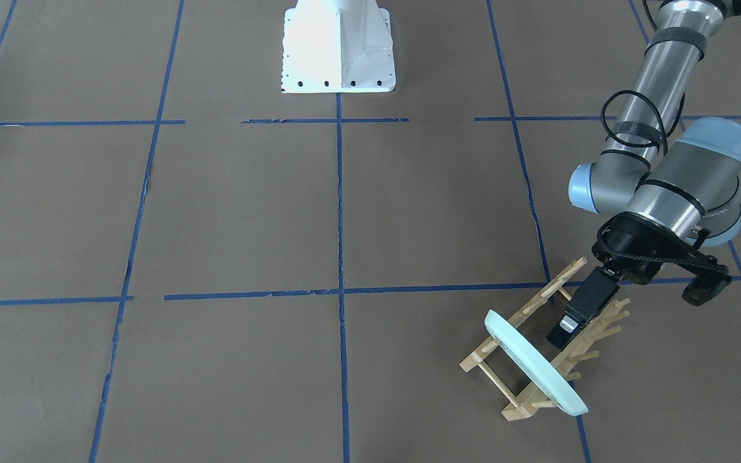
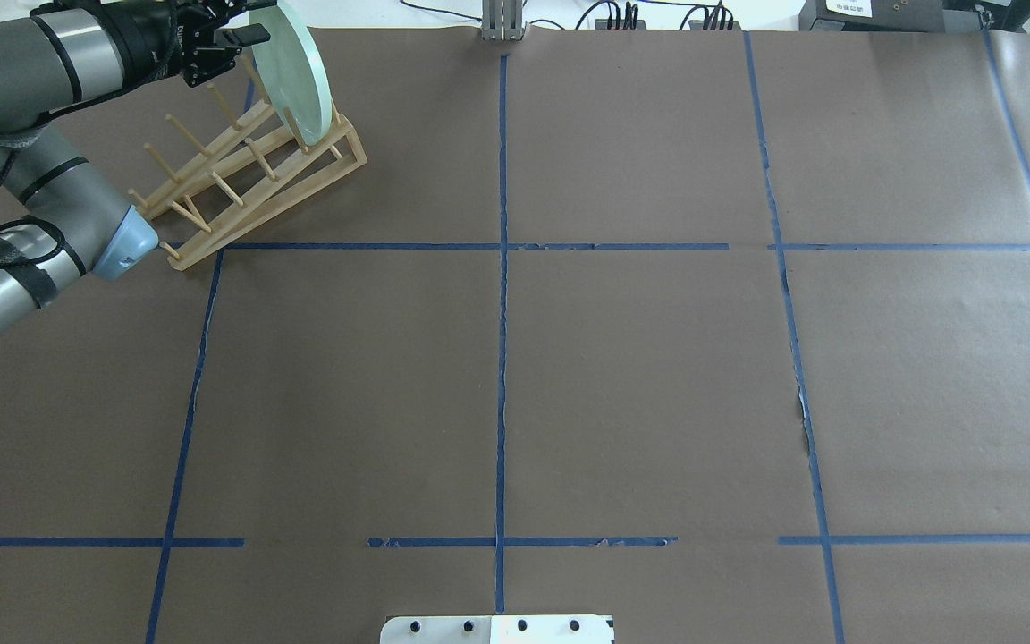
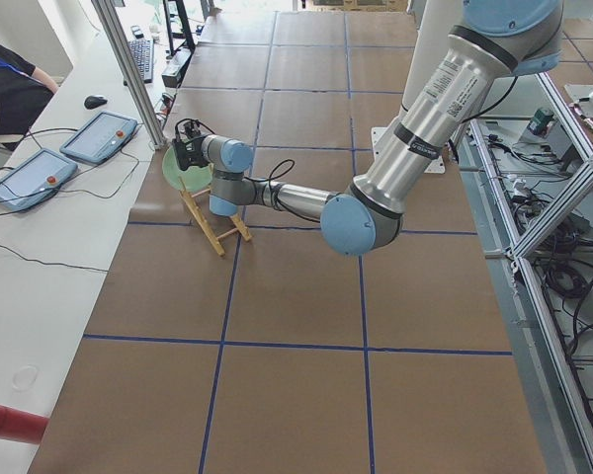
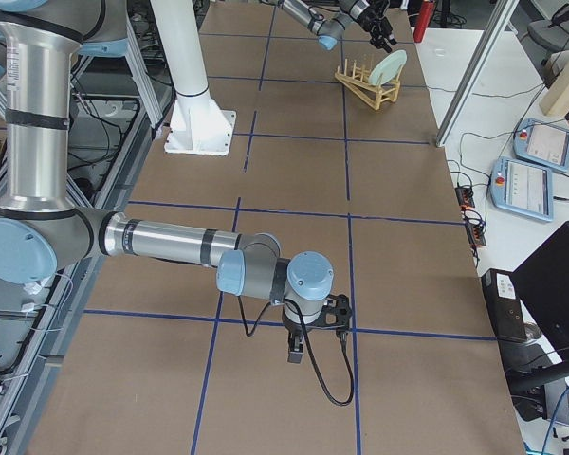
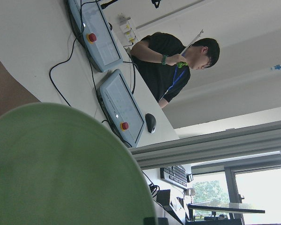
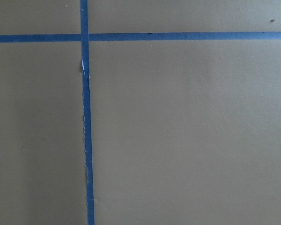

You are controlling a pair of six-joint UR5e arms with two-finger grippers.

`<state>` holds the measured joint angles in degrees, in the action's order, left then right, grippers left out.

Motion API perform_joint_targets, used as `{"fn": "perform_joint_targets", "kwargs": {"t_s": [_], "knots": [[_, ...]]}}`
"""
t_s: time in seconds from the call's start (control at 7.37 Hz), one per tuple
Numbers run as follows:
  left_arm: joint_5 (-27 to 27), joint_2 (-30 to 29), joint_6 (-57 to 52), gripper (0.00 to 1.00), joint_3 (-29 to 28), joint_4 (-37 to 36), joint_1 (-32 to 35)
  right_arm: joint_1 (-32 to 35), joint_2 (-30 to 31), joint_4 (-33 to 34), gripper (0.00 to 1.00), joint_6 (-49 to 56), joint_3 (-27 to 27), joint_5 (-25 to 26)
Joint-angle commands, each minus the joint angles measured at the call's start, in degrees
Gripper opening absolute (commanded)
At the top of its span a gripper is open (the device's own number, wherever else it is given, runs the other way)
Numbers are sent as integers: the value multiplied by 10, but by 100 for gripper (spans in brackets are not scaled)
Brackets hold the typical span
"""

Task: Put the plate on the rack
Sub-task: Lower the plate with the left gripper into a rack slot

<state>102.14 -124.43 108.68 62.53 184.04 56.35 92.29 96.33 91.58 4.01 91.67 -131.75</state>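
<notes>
Right claw [image 4: 294, 353] hangs low over the bare table [image 2: 515, 376]; whether it is open or closed cannot be told. Further out, the left claw [image 2: 231, 34] sits just behind the plate [image 2: 300, 72]; gripping or free, cannot tell. The plate stands on edge in the far end slot of the rack [image 2: 238, 192], leaning. Judgement: seated. Let go fully, then back off straight, clear of rim and rack.

Bright, even overhead light floods the desk [image 2: 640, 376]; glare bleaches the robot's base [image 1: 338, 45] white, shadows faint, focus sharp.
</notes>
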Motion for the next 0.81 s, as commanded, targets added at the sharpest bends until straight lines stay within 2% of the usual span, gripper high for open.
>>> {"fn": "perform_joint_targets", "kwargs": {"t_s": [0.0,0.41,0.68], "knots": [[-5,1,-1,100,0,0,-3,0,0,0,100,0,0,0],[6,8,-58,100,14,-2,11,0,0,0,100,-1,0,0],[78,63,-114,100,76,-12,48,1,0,0,100,-1,0,0]]}}
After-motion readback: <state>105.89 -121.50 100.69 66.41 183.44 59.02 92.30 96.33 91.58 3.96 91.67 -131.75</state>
